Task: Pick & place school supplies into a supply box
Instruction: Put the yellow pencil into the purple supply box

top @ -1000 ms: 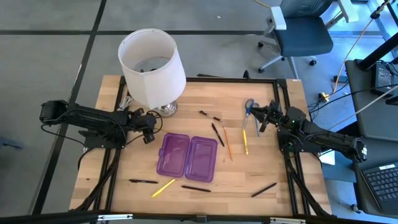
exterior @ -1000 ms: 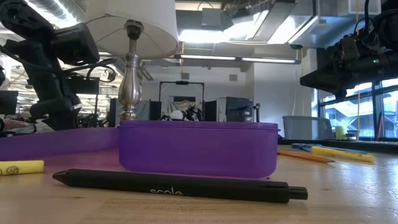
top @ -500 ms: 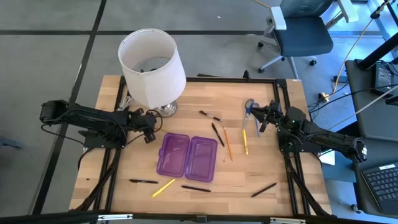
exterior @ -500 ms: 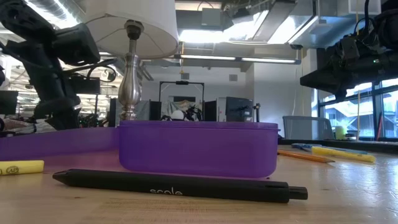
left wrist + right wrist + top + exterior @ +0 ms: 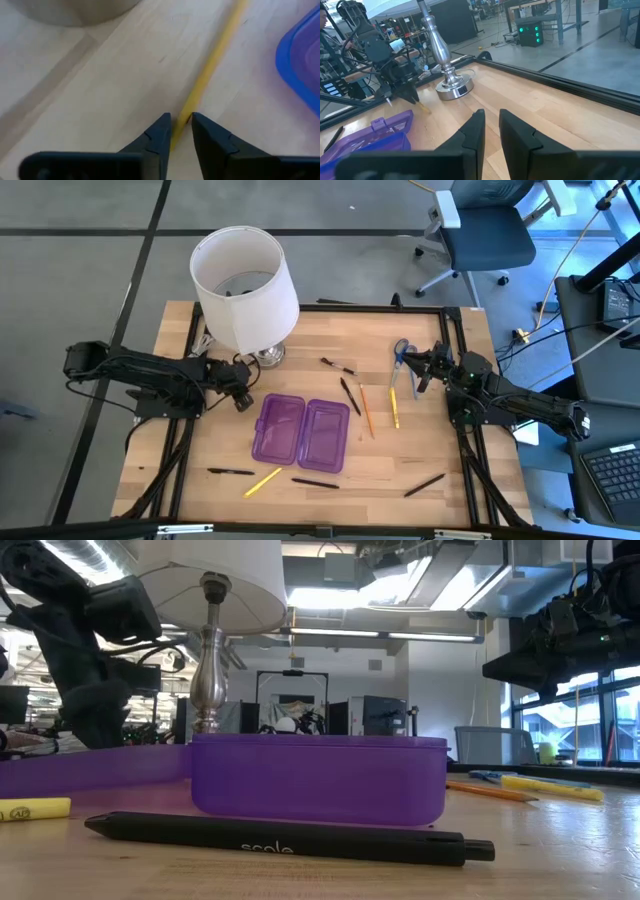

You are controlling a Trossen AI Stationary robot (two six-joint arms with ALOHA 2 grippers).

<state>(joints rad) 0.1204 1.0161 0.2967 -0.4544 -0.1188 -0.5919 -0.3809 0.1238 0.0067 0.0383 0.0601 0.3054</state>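
The left gripper (image 5: 180, 131) is closing on a yellow pencil (image 5: 214, 59) lying on the bench (image 5: 420, 450), between the lamp base (image 5: 451, 88) and the open purple pencil case (image 5: 300, 431). The right gripper (image 5: 488, 131) hovers near the blue-handled scissors (image 5: 400, 352), its fingers nearly closed and holding nothing. Other pens and pencils lie scattered around the pencil case. In the low view, the nearest black pen (image 5: 285, 837) bears the word "scale"; a yellow pencil end (image 5: 33, 808) shows an unreadable mark.
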